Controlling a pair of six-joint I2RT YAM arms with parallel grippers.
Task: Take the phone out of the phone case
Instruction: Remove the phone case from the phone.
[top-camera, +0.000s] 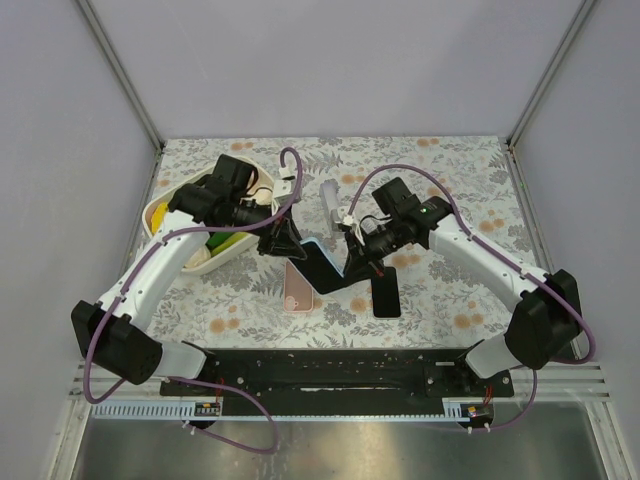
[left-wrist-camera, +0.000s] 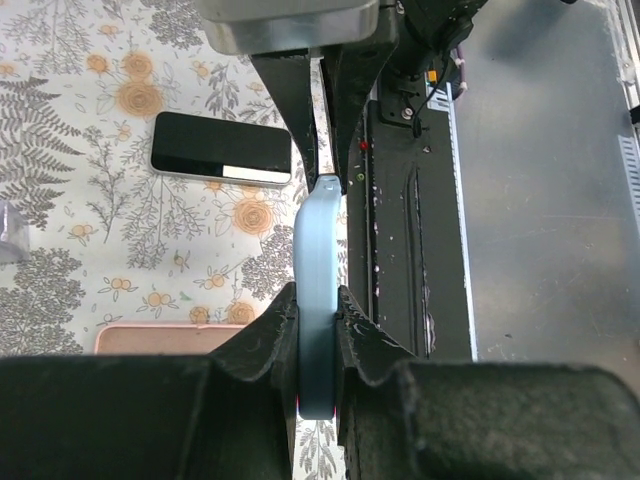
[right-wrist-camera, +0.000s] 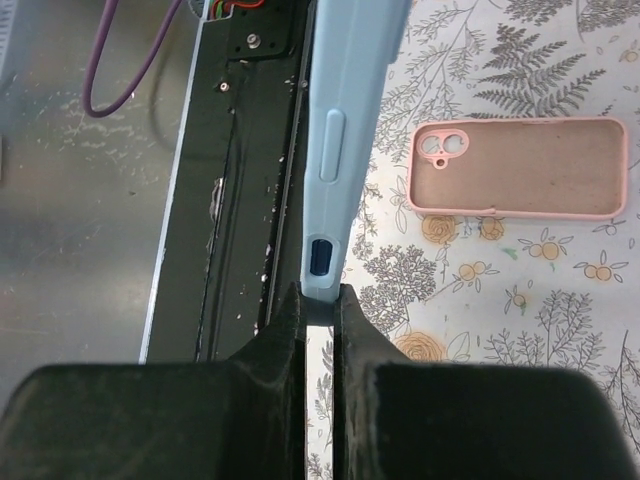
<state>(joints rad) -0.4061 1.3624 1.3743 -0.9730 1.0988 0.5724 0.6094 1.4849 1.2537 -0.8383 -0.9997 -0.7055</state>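
Left hand (left-wrist-camera: 316, 300), right hand (right-wrist-camera: 318, 295) clamp 1 blue case (right-wrist-camera: 345, 90); 1 pink case (right-wrist-camera: 520, 170) nearby.

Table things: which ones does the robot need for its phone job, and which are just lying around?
For the job: blue phone case, pinched by the left gripper and right gripper; the cased phone.
Just lying about: pink case, loose black phone, bowl.

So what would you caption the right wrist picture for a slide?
Right gripper pinching the end of the blue phone case, an empty pink case lying on the floral table.
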